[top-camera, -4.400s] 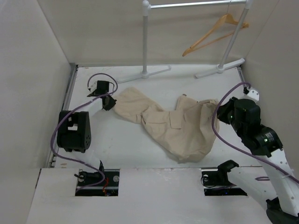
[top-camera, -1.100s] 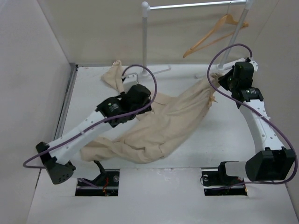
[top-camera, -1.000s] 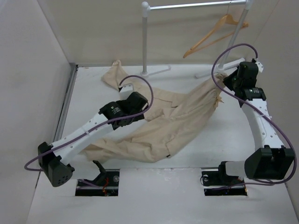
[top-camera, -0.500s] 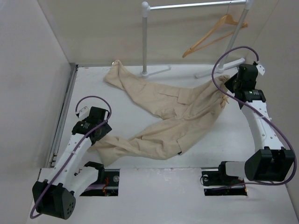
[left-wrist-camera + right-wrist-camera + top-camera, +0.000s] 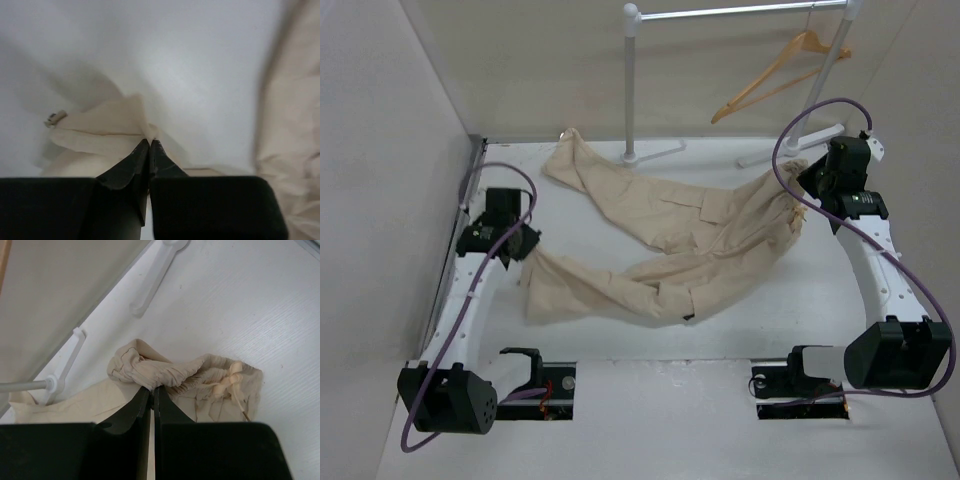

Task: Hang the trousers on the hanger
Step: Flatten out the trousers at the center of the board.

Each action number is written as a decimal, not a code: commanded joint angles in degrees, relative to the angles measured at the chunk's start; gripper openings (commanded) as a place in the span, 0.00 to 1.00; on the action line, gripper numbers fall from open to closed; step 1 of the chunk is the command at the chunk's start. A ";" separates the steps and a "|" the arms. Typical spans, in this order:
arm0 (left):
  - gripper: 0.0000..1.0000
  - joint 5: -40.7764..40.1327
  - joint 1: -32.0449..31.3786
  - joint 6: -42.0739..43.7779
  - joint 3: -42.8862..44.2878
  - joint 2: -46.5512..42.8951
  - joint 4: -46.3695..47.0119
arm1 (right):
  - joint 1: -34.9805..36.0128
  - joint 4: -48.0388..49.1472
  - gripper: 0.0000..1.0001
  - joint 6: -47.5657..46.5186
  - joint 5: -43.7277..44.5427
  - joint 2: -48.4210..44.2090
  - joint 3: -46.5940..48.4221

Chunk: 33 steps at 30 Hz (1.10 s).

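**Top external.** Found the trousers (image 5: 690,215) spread flat over the middle of the table (image 5: 800,300), one leg running to the far left corner and the other bent back toward the left edge. Noted the left tool (image 5: 525,250) at the left edge, on the nearer leg's end. Noted the right tool (image 5: 807,185) near the far right corner, on the waist. Logged the hanger (image 5: 775,72) hung on the white rail (image 5: 740,10) above the far right corner, well apart from the cloth, its crossbar bare.

**Left wrist.** Saw the left tool (image 5: 149,142) with tips together, pinching a thin fold of hem.

**Right wrist.** Saw the right tool (image 5: 151,389) clamped on the gathered waistband, with the drawstring (image 5: 227,380) loose beside it.

**Step in hand.** Judged it to be straightening the garment. Thought it best to hold both pinches firm, draw apart evenly to take out the bend, and spare the thin left-hand fold any sharp tug. Also thought it best to double the legs before any lift to the crossbar.
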 commanded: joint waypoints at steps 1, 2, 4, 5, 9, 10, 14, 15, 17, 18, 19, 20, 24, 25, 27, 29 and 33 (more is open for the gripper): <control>0.00 -2.99 1.25 2.63 19.12 -1.01 1.97 | 0.09 1.16 0.00 1.56 -1.39 -2.47 4.45; 0.01 -5.10 0.90 3.77 23.70 -1.09 -0.04 | 0.00 0.54 0.00 1.82 -1.74 -3.35 4.45; 0.02 -10.10 -0.07 5.97 29.52 -2.93 -4.00 | 0.09 -0.60 0.00 2.61 -2.36 -5.45 2.88; 0.03 -12.82 -0.68 6.85 30.15 -4.68 -5.67 | 0.09 -0.78 0.00 3.05 -2.54 -6.59 1.39; 0.04 -21.18 -2.45 6.07 20.79 -14.51 -14.89 | -1.22 -1.22 0.00 4.19 -2.80 -7.49 -3.97; 0.05 -21.90 -1.84 4.58 16.23 -17.59 -17.35 | -1.58 -1.14 0.00 4.54 -3.15 -6.79 -4.77; 0.17 -20.94 3.86 0.62 2.06 -24.82 -22.47 | -2.37 0.01 0.00 5.34 -3.59 -2.75 -3.38; 0.23 -19.81 6.40 0.79 -0.14 -24.91 -22.39 | -2.37 0.09 0.00 5.42 -3.68 -1.87 -2.33; 0.36 -17.88 11.85 1.75 -3.05 -24.30 -19.59 | -2.11 0.01 0.00 5.25 -3.68 -0.55 -0.04; 0.43 -15.77 13.18 1.58 -3.32 -23.77 -17.83 | -2.02 -0.43 0.00 5.08 -3.59 -0.02 1.19; 0.47 -13.93 13.81 1.32 -2.89 -23.16 -15.73 | -2.02 -0.61 0.00 4.81 -3.24 -0.01 1.72; 0.49 -12.25 14.07 1.14 -1.93 -22.63 -13.79 | -2.02 -0.69 0.00 4.81 -2.98 -0.10 1.90; 0.47 -9.16 11.54 0.61 2.73 -17.46 -7.72 | -2.02 -1.57 0.00 4.46 -2.10 -1.33 -0.37; 0.47 -8.99 9.53 0.70 2.74 -15.61 -6.06 | -2.02 -1.57 0.00 4.28 -2.10 -1.51 -1.25; 0.48 -8.37 3.39 0.53 1.69 -11.40 -2.81 | -2.37 -1.66 0.00 4.11 -2.27 -1.60 -2.40; 0.49 -8.37 -3.64 0.44 0.63 -5.61 1.32 | -2.37 -1.66 0.00 4.11 -1.92 -1.60 -3.10; 0.50 -5.75 -11.31 1.84 2.29 9.42 10.73 | -2.37 -2.10 0.00 4.81 -1.75 -3.08 -5.30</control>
